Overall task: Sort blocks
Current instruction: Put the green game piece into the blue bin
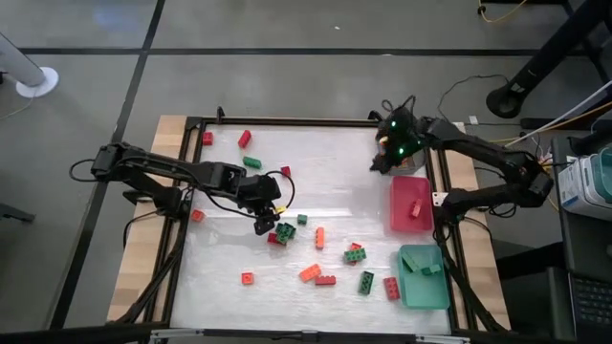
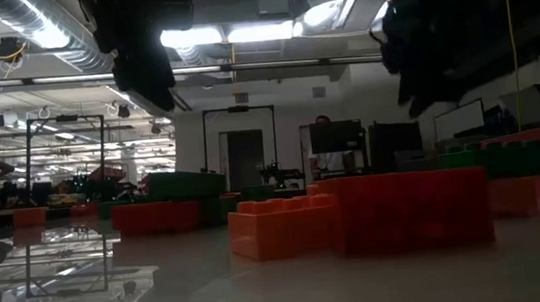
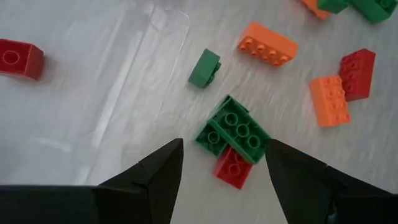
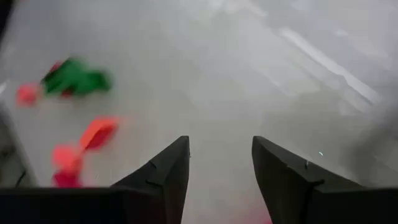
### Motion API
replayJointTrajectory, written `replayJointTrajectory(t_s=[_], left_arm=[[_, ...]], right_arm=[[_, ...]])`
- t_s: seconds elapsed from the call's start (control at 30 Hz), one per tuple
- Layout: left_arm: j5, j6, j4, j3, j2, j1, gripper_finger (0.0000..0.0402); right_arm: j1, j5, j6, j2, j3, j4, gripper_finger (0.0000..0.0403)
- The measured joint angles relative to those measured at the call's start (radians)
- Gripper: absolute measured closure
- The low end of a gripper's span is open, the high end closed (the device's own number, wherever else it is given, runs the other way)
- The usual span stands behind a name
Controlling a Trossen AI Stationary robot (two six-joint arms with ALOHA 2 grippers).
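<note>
**Left gripper hanging over a green-and-red brick cluster, right gripper empty by the pink tray**

The high view is laying out the whole table (image 1: 229, 287), with its glossy pale sheet and dark frame, and is showing both arms at once. The left gripper (image 1: 265, 224) is hovering near the table's middle, just beside a green block (image 1: 286, 231). The right gripper (image 1: 382, 162) is sitting near the far right corner, just beyond the pink tray (image 1: 398, 212). That tray is carrying one red brick (image 1: 417, 207); the teal tray (image 1: 421, 287) nearer the front is holding green pieces.

Only the left wrist view is revealing the detail under the left gripper (image 3: 225, 163): its fingers (image 3: 155, 177) are partly open, holding nothing, and the studded green block (image 3: 233, 129) is lying between them on the table, overlapping a red brick (image 3: 233, 169). Well apart are lying a small green piece (image 3: 204, 68), an orange brick (image 3: 267, 43) and another orange brick (image 3: 329, 99) touching a red one (image 3: 357, 73).

The right wrist view is showing the right gripper (image 4: 221, 163) partly apart and empty above bare sheet, with blurred green and red blocks off to one side.

The low view is showing blocky orange (image 2: 283, 226) and red (image 2: 412, 208) bricks close up.

Open sheet is lying between the two arms.
</note>
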Motion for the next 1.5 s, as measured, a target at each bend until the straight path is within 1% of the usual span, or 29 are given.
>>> replayJointTrajectory(t_s=[0.13, 0.2, 0.37, 0.47, 0.63, 0.7, 0.8, 0.9, 0.97, 1.1, 1.17, 1.33, 1.5], left_arm=[[-0.001, 0.0, 0.0, 0.0, 0.0, 0.0, 0.0185], [-0.001, 0.0, 0.0, 0.0, 0.0, 0.0, 0.0185], [-0.005, 0.0, 0.0, 0.0, 0.0, 0.0, 0.0185], [-0.005, 0.0, 0.0, 0.0, 0.0, 0.0, 0.0185], [-0.005, 0.0, 0.0, 0.0, 0.0, 0.0, 0.0185], [-0.005, 0.0, 0.0, 0.0, 0.0, 0.0, 0.0185], [-0.005, 0.0, 0.0, 0.0, 0.0, 0.0, 0.0185], [-0.005, 0.0, 0.0, 0.0, 0.0, 0.0, 0.0185], [-0.005, 0.0, 0.0, 0.0, 0.0, 0.0, 0.0185], [-0.005, 0.0, 0.0, 0.0, 0.0, 0.0, 0.0185], [-0.005, 0.0, 0.0, 0.0, 0.0, 0.0, 0.0185], [-0.005, -0.001, 0.0, 0.0, 0.0, 0.0, 0.0185], [-0.005, -0.001, 0.0, 0.0, -0.001, 0.0, 0.0185]], right_arm=[[0.192, -0.004, 0.007, -0.041, 0.0, 0.001, 0.0231], [0.285, -0.004, 0.039, -0.046, 0.0, 0.001, 0.0231], [0.496, 0.011, 0.217, -0.035, 0.0, 0.005, 0.0231], [0.6, 0.016, 0.319, -0.017, 0.0, 0.009, 0.0231], [0.718, 0.017, 0.436, 0.024, 0.0, 0.052, 0.0224], [0.746, 0.017, 0.473, 0.045, 0.0, 0.063, 0.0211], [0.781, 0.018, 0.51, 0.084, 0.0, 0.088, 0.0179], [0.809, 0.025, 0.483, 0.128, 0.0, 0.128, 0.0146], [0.828, 0.026, 0.419, 0.156, 0.0, 0.153, 0.0131], [0.87, 0.041, 0.277, 0.194, 0.0, 0.185, 0.0118], [0.896, 0.09, 0.219, 0.203, 0.0, 0.189, 0.0117], [0.965, 0.257, 0.085, 0.205, 0.0, 0.229, 0.0117], [1.022, 0.394, 0.059, 0.205, 0.0, 0.23, 0.0117]])
